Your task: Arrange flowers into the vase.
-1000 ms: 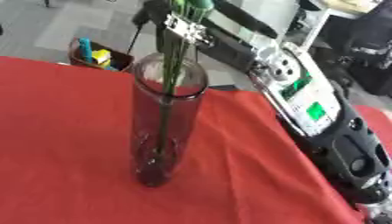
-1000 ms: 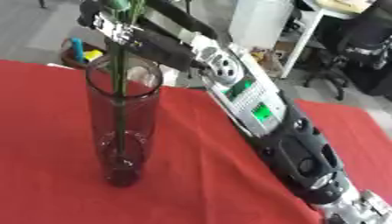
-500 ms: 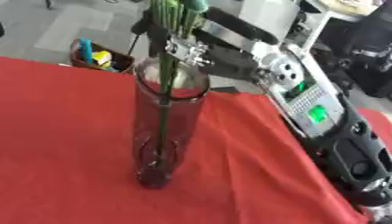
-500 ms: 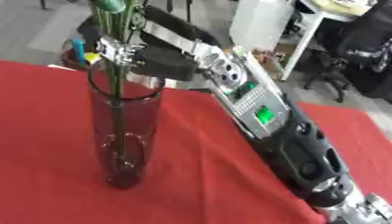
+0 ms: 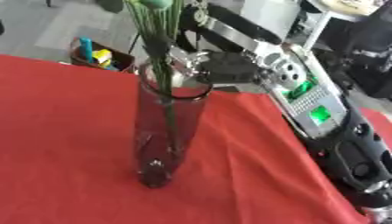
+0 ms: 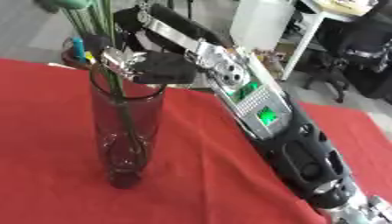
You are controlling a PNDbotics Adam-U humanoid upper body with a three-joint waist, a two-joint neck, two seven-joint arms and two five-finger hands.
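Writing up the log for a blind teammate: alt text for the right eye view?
Green flower stems stand in a tall clear vase on a red tablecloth. The robot's right hand reaches in from the right to the vase rim, at the stems.

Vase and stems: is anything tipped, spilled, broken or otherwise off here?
Nothing stands out. The glass vase stands upright on the red tablecloth, and the green flower stems run down inside it, leaning only slightly. The right hand is at the vase's rim beside the stems. No spill or damage shows.
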